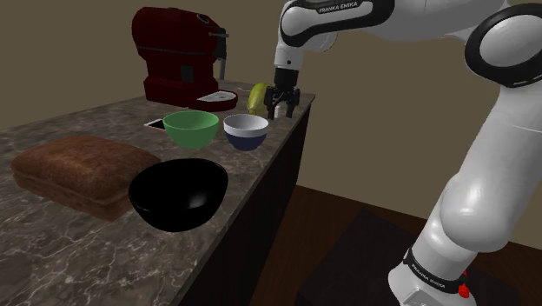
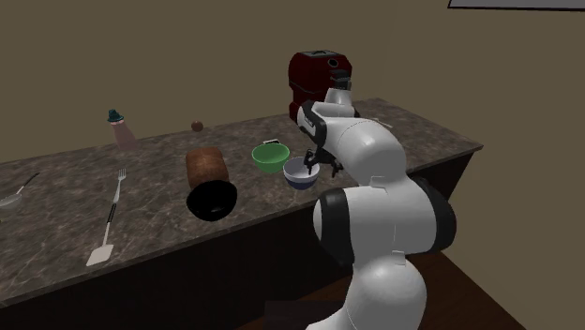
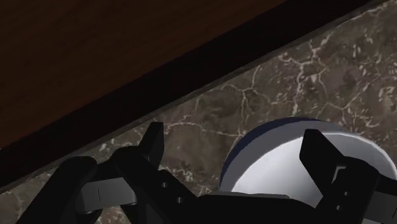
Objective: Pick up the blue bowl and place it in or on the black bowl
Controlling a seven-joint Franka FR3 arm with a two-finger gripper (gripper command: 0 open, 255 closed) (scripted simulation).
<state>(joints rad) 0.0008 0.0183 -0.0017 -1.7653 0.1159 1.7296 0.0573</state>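
The blue bowl (image 1: pixel 246 130) (image 2: pixel 298 174), dark blue outside and white inside, stands upright near the counter's front edge. My gripper (image 1: pixel 282 105) (image 2: pixel 324 167) hangs open just above its rim, on the shoulder view's right side of it. In the wrist view the gripper (image 3: pixel 235 147) straddles the blue bowl's (image 3: pixel 280 162) rim: one finger is over the white inside, the other over bare counter, neither touching. The black bowl (image 1: pixel 178 193) (image 2: pixel 214 200) sits upright further along the counter, toward the shoulder view's lower left.
A green bowl (image 1: pixel 191 127) (image 2: pixel 271 156) stands beside the blue one. A brown loaf (image 1: pixel 82 172), a red coffee machine (image 1: pixel 178 56) and a yellow-green object (image 1: pixel 259 96) share the marble counter (image 1: pixel 52 252). A spatula (image 2: pixel 108 225) and a bottle (image 2: pixel 120 129) lie further off.
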